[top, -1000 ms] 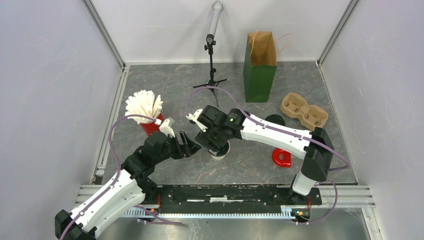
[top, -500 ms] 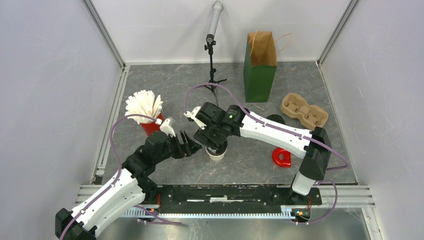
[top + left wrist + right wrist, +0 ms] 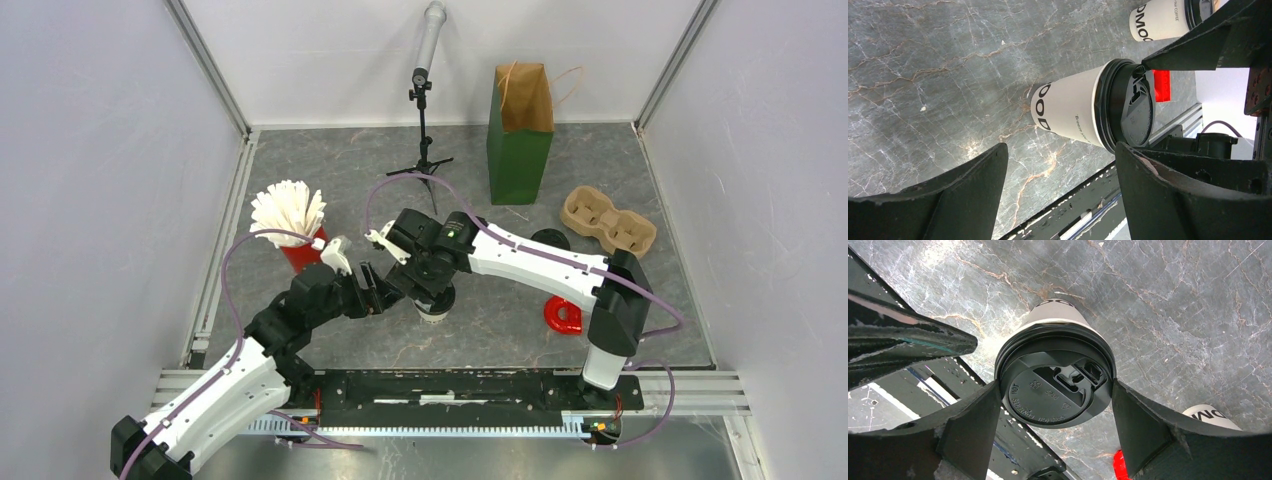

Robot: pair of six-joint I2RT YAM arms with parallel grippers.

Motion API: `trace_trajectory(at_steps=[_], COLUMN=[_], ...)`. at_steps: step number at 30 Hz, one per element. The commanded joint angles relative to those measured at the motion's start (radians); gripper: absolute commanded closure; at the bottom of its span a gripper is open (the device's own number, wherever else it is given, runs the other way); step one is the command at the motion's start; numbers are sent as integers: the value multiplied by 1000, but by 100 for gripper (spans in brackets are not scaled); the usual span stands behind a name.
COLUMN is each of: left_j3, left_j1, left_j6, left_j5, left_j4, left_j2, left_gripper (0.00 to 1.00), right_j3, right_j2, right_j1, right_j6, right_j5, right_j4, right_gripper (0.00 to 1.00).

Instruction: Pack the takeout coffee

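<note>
The takeout coffee (image 3: 433, 308), a cream paper cup with a black lid, stands upright on the grey floor at centre front. My right gripper (image 3: 430, 284) is above it, and its fingers touch the lid (image 3: 1055, 382) on both sides. My left gripper (image 3: 384, 291) is open and empty just left of the cup. In the left wrist view the cup (image 3: 1070, 112) lies beyond the open fingers (image 3: 975, 172). The tall green paper bag (image 3: 520, 135) stands open at the back.
A second lidded cup (image 3: 549, 241) stands behind the right arm and also shows in the left wrist view (image 3: 1158, 20). A brown cup carrier (image 3: 607, 222) lies at the right, a red cup of white sticks (image 3: 291, 220) at the left, a red object (image 3: 563, 316) at front right, and a microphone stand (image 3: 424, 110) at the back.
My right gripper has shifted a little to the left over the cup, and the cup has moved slightly left with it. My left arm has barely moved.
</note>
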Motion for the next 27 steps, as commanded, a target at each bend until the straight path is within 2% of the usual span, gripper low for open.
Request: trace_trajectory(at_steps=[1, 8, 12, 14, 16, 24, 27], left_j3=[-6, -13, -13, -10, -11, 9, 25], left_j1=[4, 5, 5, 5, 5, 5, 5], left_j6=[-22, 1, 55, 77, 85, 93, 112], left_j5=[14, 48, 102, 113, 118, 133, 141], left_j4=[47, 80, 104, 104, 109, 115, 112], left_j2=[-5, 2, 0, -5, -12, -7, -5], left_gripper=[16, 14, 5, 0, 0, 0, 0], right_j3=[36, 38, 34, 23, 13, -65, -147], right_j2=[11, -6, -15, -31, -50, -177, -258], right_j1=[3, 3, 3, 3, 3, 2, -5], right_j6=[-11, -12, -14, -19, -28, -37, -41], right_j5=[-6, 0, -2, -11, -17, 37, 82], right_j4=[8, 39, 36, 46, 53, 119, 166], right_gripper=[16, 11, 11, 8, 2, 2, 2])
